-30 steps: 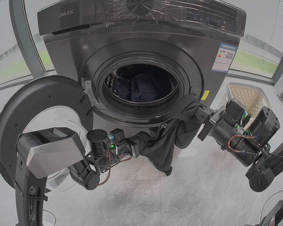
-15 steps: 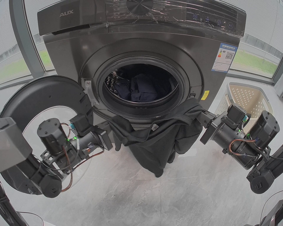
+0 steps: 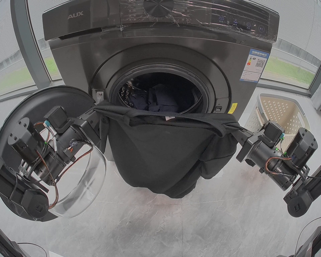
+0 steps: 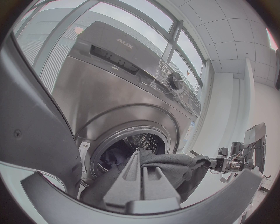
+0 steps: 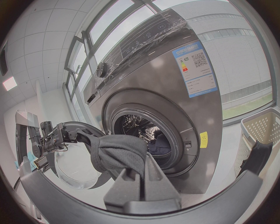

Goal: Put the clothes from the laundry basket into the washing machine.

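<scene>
The washing machine (image 3: 160,50) stands with its round door (image 3: 40,103) swung open to the robot's left of the drum mouth. Inside the drum lie dark blue clothes (image 3: 163,99), bunched low at the back. A black garment (image 3: 157,154) is stretched flat across the front of the machine, just below and partly over the lower rim of the mouth. Its top edge is taut and its body hangs down toward the floor (image 3: 187,224) without clearly touching it. The left gripper (image 3: 95,113) is clamped on one end of that edge, beside the door hinge. The right gripper (image 3: 238,131) is clamped on the other end, below the machine's yellow sticker (image 3: 232,108). The stretched cloth hides the bottom of the drum mouth and the machine's lower front panel. The laundry basket (image 3: 282,98), pale and perforated, sits on the floor to the robot's right of the machine. Much of its inside is covered by the right arm in the head view. In the right wrist view a dark cloth (image 5: 258,157) hangs over its near wall, and what kind of garment it is cannot be made out. The left arm stands in front of the door's clear glass bowl (image 3: 85,187). An energy label (image 3: 254,65) is stuck on the machine's front, and the control panel with its knob (image 3: 158,6) is under plastic film.
</scene>
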Motion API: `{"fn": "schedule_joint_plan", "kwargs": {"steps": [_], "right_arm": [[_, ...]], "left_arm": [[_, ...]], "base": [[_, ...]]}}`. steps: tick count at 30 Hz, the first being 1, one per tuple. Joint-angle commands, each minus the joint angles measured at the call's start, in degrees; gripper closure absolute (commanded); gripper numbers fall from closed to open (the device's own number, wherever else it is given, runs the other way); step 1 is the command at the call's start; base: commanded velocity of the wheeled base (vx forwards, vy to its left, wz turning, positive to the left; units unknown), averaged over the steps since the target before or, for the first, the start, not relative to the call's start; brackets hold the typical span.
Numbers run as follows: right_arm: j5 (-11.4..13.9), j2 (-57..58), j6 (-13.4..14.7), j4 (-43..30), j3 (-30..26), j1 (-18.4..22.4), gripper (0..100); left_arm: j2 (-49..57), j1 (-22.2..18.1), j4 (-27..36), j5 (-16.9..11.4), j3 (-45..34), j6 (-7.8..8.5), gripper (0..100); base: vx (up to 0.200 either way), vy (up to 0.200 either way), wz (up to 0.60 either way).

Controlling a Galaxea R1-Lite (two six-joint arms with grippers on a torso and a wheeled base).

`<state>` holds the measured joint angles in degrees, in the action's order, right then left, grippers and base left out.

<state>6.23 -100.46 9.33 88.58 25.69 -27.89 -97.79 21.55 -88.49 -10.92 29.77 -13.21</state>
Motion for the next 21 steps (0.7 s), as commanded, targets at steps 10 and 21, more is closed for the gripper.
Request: {"fn": "schedule_joint_plan", "kwargs": {"steps": [10,21], "right_arm": [[-0.5,0.9,0.2,0.0,3.4,0.5,100],[-1.2,2.6,0.1,0.0,4.9,0.7,100]], "left_arm": [[0.8,-0.3,0.0,1.1,0.5,-0.06,100],[0.9,0.2,0.0,1.2,0.2,-0.06,100]], "base": [[0.0,0.0,0.0],[0.0,0.0,0.0]]}}
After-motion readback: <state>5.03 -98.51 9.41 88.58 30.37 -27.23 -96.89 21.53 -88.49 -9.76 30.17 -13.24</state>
